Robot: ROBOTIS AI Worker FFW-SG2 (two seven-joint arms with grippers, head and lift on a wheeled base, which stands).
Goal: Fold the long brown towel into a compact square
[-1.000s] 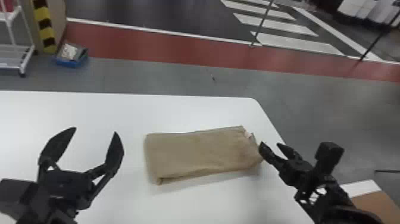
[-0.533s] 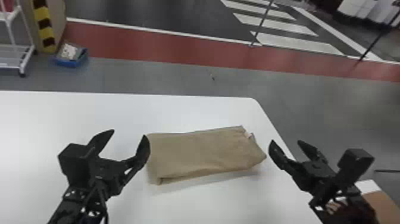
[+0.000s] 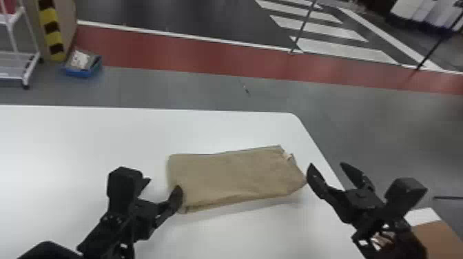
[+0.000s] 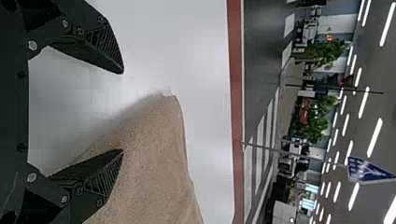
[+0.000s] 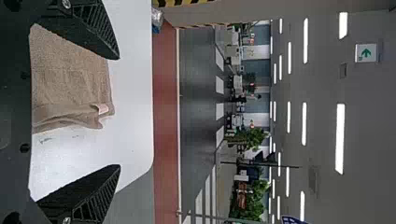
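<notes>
The brown towel (image 3: pixel 234 177) lies as a folded rectangle on the white table. At its left end is my left gripper (image 3: pixel 162 191), one finger over the near-left corner. My right gripper (image 3: pixel 327 168) stands just past the towel's right end, by the table's right edge. In the left wrist view my left gripper (image 4: pixel 122 112) is open, one finger in front of the towel (image 4: pixel 154 163). In the right wrist view my right gripper (image 5: pixel 119 112) is open too, and the towel (image 5: pixel 70 79) with its small pale tag shows beyond the fingers.
The white table (image 3: pixel 103 137) ends in a rounded far-right corner. A brown box (image 3: pixel 439 237) sits at the lower right, below my right arm. On the floor beyond stand a blue bin (image 3: pixel 82 65) and a white rack (image 3: pixel 20 65).
My left gripper has moved right, up to the towel's left end. My right gripper has shifted rightward, away from the towel's right end. The towel lies where it was.
</notes>
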